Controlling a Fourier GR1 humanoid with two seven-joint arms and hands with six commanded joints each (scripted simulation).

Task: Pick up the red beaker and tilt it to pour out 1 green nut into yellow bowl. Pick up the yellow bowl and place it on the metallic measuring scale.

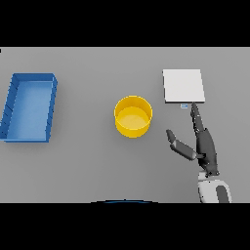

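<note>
Head view: yellow bowl upright at table centre, empty-looking, likely light and rigid, best pinched at rim; right hand just beside it, fingers straight, thumb spread, fingertips near metallic scale; red beaker unseen

A round yellow bowl stands near the middle of the grey table. Well to its left, near the table's left edge, lies a rectangular blue plastic tray. To the bowl's right and slightly farther back rests a flat square metallic measuring scale. The robot's dark right hand lies just in front of the scale, fingertips reaching its near edge, right of the bowl.
</note>
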